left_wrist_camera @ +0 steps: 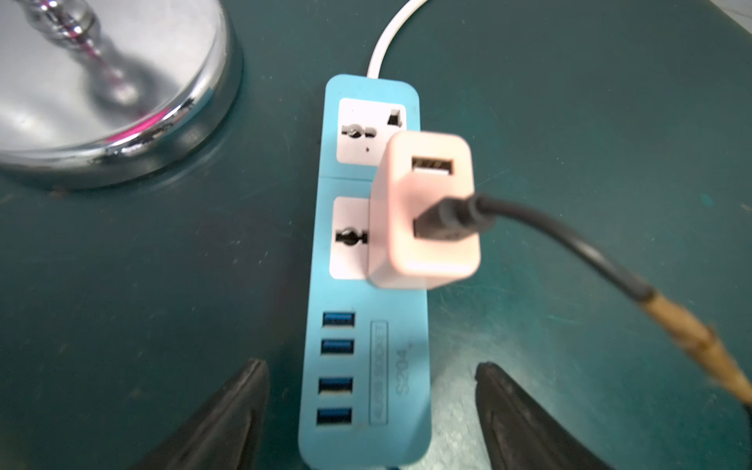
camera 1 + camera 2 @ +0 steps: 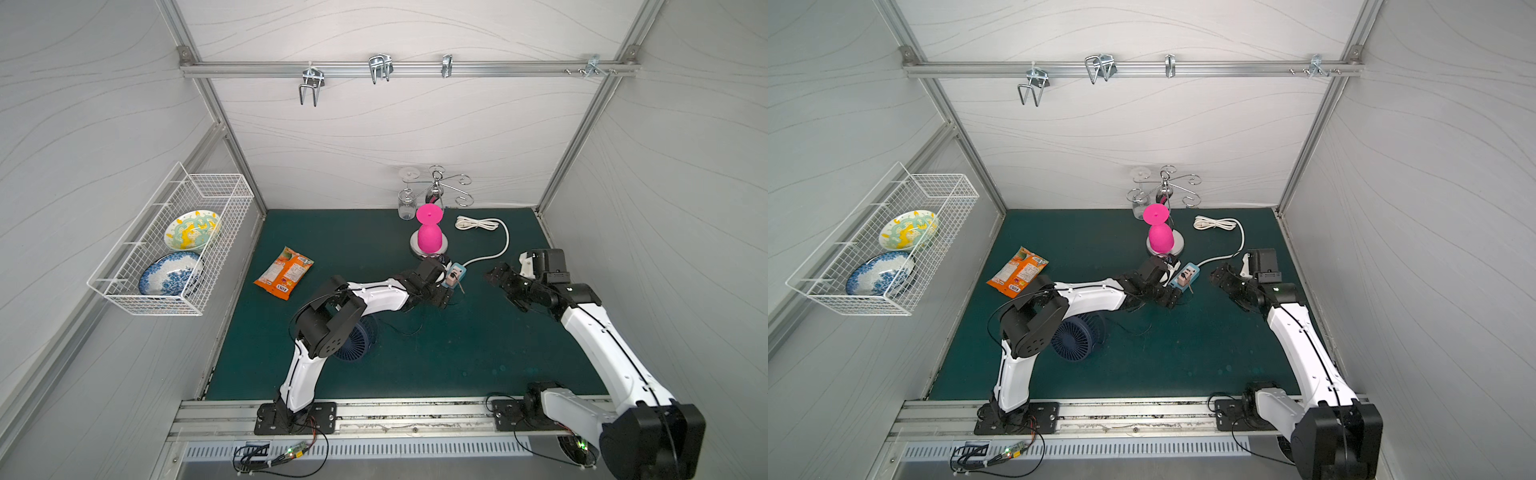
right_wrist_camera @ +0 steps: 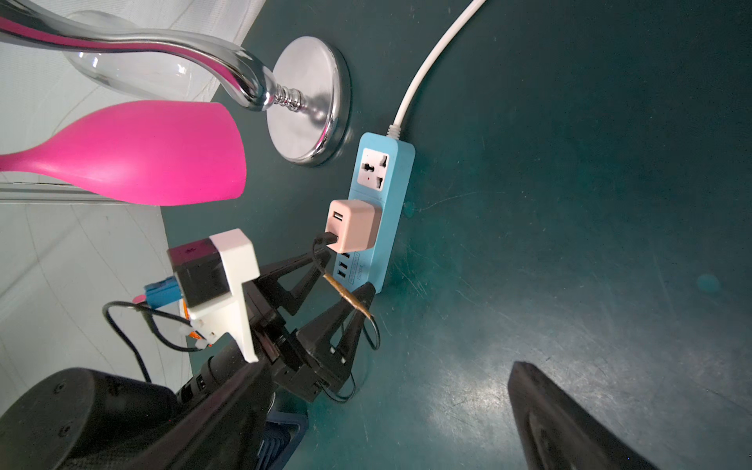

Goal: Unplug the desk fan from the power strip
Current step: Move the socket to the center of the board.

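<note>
Plug (image 1: 423, 211) of the desk fan (image 2: 1077, 334) sits in my power strip (image 1: 366, 325) on the tabletop, nothing pulled out yet, left claw (image 1: 372, 407) spread around the strip's end, right claw (image 2: 505, 278) released.

Both top views: high, looking down at whole table. Wrist views: close, both sharing power strip (image 1: 366, 264).

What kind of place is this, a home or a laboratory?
Most likely a robot test cell in a laboratory, not a home. Aluminium frame rails and pale panels enclose a green mat, two arms are bolted to a front rail, and household props such as a wire basket of plates are staged around.
</note>
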Controlling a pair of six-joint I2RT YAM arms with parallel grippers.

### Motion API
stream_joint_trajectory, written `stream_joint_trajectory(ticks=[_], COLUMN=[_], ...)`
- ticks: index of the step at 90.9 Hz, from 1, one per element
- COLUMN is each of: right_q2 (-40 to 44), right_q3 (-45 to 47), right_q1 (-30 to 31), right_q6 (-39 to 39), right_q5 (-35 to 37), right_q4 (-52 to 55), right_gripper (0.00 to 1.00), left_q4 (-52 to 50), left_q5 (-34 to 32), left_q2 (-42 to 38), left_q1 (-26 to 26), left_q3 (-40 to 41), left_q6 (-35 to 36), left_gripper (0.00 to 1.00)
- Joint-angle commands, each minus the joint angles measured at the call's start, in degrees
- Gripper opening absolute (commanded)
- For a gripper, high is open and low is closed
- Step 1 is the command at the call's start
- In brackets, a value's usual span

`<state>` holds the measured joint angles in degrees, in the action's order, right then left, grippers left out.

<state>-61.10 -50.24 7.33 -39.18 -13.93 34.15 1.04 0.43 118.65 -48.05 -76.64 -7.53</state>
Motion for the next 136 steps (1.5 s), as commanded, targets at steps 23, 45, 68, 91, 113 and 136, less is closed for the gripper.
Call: stream_joint_trajectory(ticks=[23, 45, 68, 91, 113, 136], right_q2=[2.35, 2.66, 2.83, 2.71, 3.28, 3.43], right_q3=[0.03, 0.49, 0.47, 0.76, 0.76, 0.76], right_q1=[-0.9, -1.06, -1.12, -1.38, -2.06, -2.05], right_q6=[0.56, 0.18, 0.15, -0.1, 0.15, -0.02], right_q5=[0.53, 0.26, -0.01, -0.43, -0.59, -0.54], right_q4=[1.71, 1.45, 1.03, 0.75, 1.09, 1.34], right_gripper=[0.95, 0.95, 0.95, 0.95, 0.95, 0.95], left_q4=[-0.79, 1.06, 0.79, 1.91, 2.73, 1.94], left_q5=[-1.88, -3.41, -7.27, -5.48, -3.31, -4.35], left_q2=[3.69, 2.57, 1.96, 2.35, 3.11, 3.56], left_q1=[-0.24, -0.25, -0.18, -0.72, -0.94, -0.93], left_q3=[-2.49, -0.44, 0.63, 1.14, 0.11, -0.43], left_q6=[2.1, 2.58, 3.91, 3.53, 3.8, 5.09], left_gripper=[0.81, 0.77, 0.87, 0.89, 0.76, 0.57])
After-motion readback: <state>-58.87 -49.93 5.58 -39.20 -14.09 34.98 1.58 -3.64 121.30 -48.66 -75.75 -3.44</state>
